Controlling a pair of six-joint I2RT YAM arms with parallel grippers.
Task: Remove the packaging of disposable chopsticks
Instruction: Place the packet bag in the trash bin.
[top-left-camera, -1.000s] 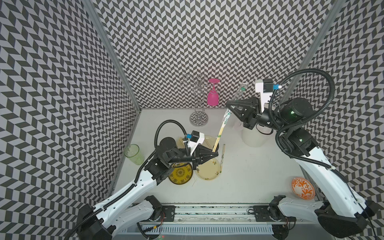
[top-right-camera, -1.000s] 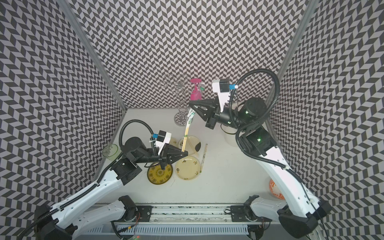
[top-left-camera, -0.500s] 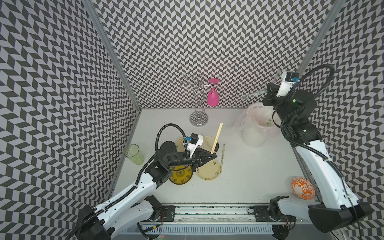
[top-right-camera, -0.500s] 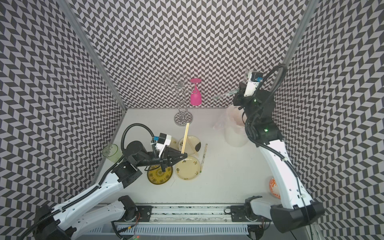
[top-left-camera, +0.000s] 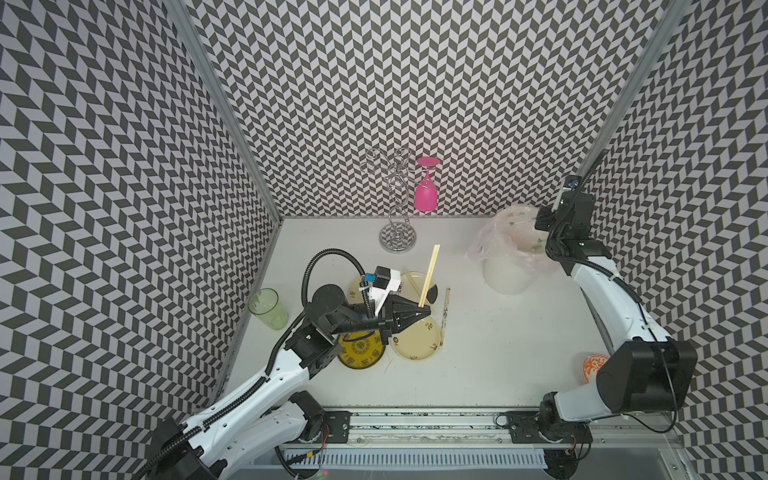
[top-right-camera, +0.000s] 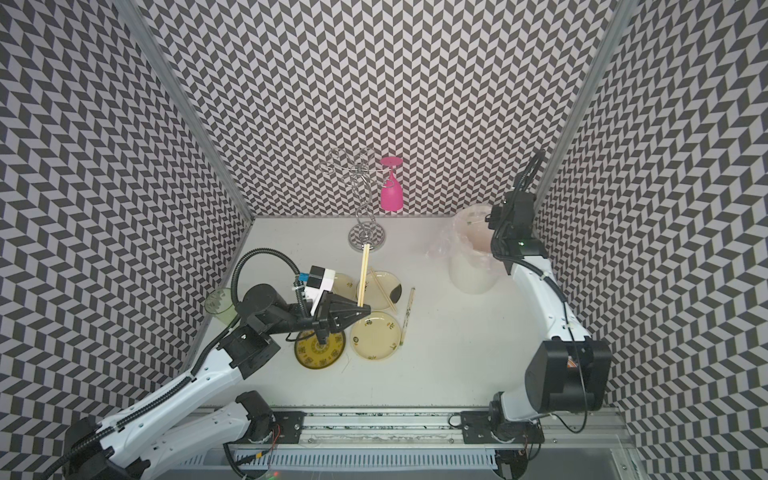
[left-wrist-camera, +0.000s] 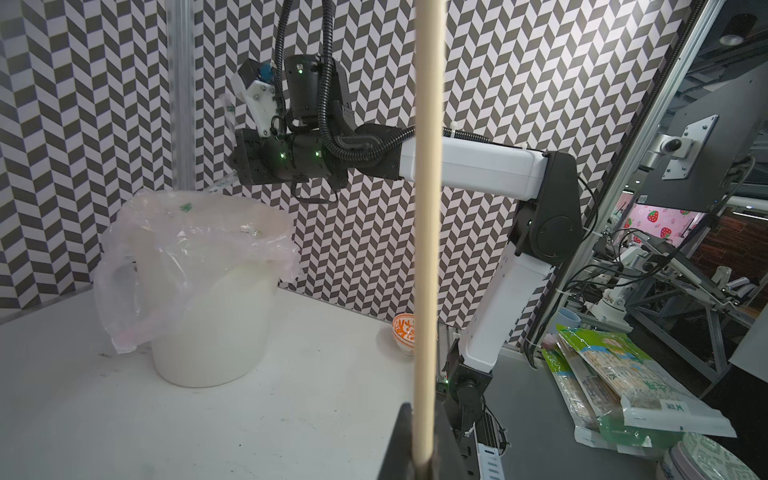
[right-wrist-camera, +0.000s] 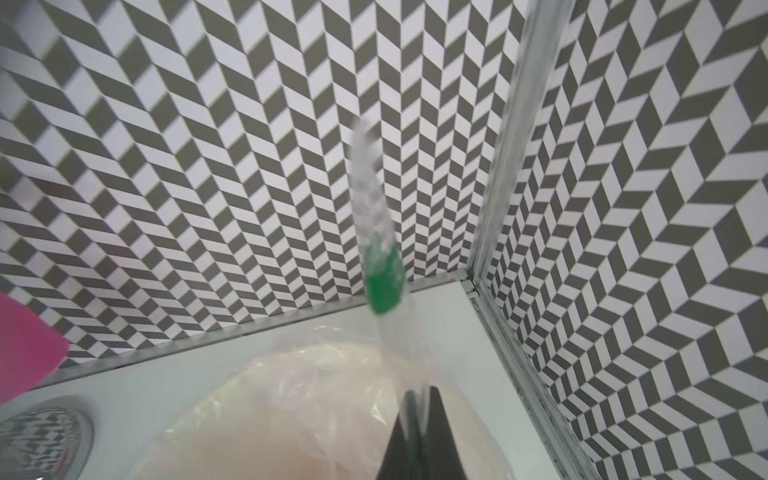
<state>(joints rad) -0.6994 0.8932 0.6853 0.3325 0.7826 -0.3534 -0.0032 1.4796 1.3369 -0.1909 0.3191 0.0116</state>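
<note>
While aloft in left jaws, bare chopsticks (top-left-camera: 430, 270); sleeve (right-wrist-camera: 382, 282) in right jaws.

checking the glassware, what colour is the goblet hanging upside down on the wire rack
The goblet is bright pink, clearest in both top views.

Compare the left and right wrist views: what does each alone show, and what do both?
Only the left wrist view: the pale wooden chopsticks, the orange patterned bowl, the right arm. Only the right wrist view: the pink glass, the chrome rack base. Both: the pinkish translucent bin bag, and the clear green-printed plastic sleeve in the right fingers.
</note>
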